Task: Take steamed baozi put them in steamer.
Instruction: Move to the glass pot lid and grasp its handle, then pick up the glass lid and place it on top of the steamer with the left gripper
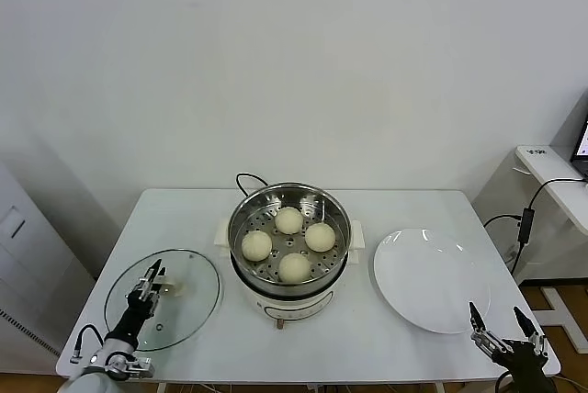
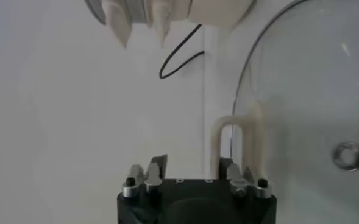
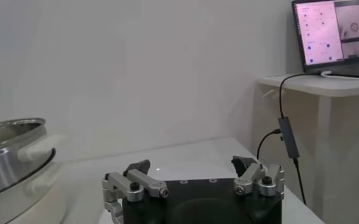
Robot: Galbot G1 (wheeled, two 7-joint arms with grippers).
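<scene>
Four smooth, round, cream-white baozi (image 1: 288, 220) sit on the perforated tray of the one shiny steel steamer (image 1: 244, 211) at the middle of the white desk (image 1: 404, 347), between a round glass lid (image 1: 197, 275) and an empty flat white plate (image 1: 404, 287). The left gripper (image 1: 149, 288) hovers over the lid, fingers part-closed around its cream loop handle (image 2: 239, 143), which shows clearly only in the left wrist view. The right gripper (image 1: 501, 322) waits wide open and empty at the desk's near right edge; its wrist view shows a laptop (image 3: 333, 35) most clearly.

The steamer (image 1: 289, 248) stands at the middle of the table, a round shiny steel pot on a white base, lidless, with a black cord trailing behind at 11 o'clock. Four cream-white baozi (smooth, round) sit on its perforated tray: one at 12 o'clock (image 1: 288, 220), one at 3 (image 1: 320, 237), one at 6 (image 1: 294, 267), one at 9 (image 1: 256, 245).
</scene>
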